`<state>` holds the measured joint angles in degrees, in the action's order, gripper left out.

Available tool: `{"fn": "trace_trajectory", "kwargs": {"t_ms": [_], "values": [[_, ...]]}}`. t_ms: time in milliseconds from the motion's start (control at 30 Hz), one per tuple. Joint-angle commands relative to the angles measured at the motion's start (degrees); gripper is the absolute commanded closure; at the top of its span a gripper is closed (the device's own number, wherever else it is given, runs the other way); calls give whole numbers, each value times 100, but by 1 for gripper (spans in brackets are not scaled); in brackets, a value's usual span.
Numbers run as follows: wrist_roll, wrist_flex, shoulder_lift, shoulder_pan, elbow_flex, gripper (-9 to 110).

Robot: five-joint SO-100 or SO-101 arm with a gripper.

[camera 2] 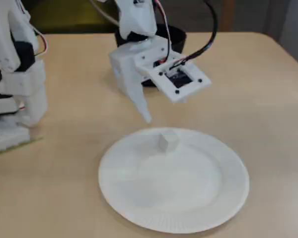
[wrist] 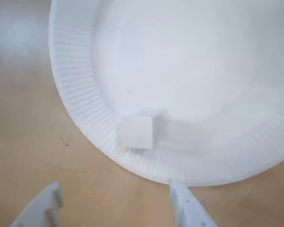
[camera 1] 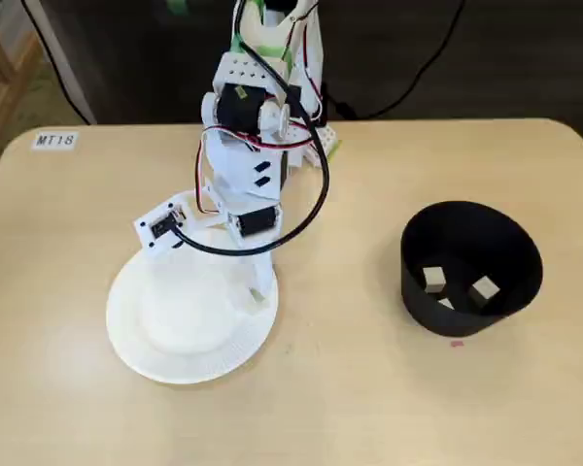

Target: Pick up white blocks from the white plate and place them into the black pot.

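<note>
Item: white plate point(camera 1: 189, 335), lying flat on the tan surface point(camera 1: 350, 388) at about 8 o'clock in the top-down fixed view, under the arm point(camera 1: 253, 126). Item: one white block point(wrist: 137, 131), sitting on the plate's inner edge just inside the ribbed rim, at about 7 o'clock of the plate in the wrist view; in the low fixed view the same block point(camera 2: 167, 141) is showing at about 12 o'clock of the plate, on the side facing the arm. No other block is visible on the plate. Item: black pot point(camera 1: 471, 267), standing upright at about 3 o'clock in the top-down fixed view, well apart from the plate, mouth open to receive; at least two pale blocks point(camera 1: 434, 280) are lying on its floor, so the transfer is judged partly done. Item: claw point(wrist: 116, 201), hanging above the plate's rim with its fingers spread wide and empty; the two tips are framing bare surface just short of the block, which lies ahead of the gap, suggesting the spread is being kept to straddle the cube on descent. Judgement: the block's seat against the sloping rim may be making a square pinch awkward.
</note>
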<state>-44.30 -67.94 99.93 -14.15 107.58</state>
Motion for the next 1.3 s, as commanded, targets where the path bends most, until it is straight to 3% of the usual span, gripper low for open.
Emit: {"fn": "trace_trajectory", "kwargs": {"t_ms": [0, 567, 967, 1267], "values": [[35, -9, -132, 53, -9, 69], [79, 765, -923, -185, -70, 77], [255, 1116, -1125, -281, -70, 104], [562, 1371, -466, -299, -132, 104]]}}
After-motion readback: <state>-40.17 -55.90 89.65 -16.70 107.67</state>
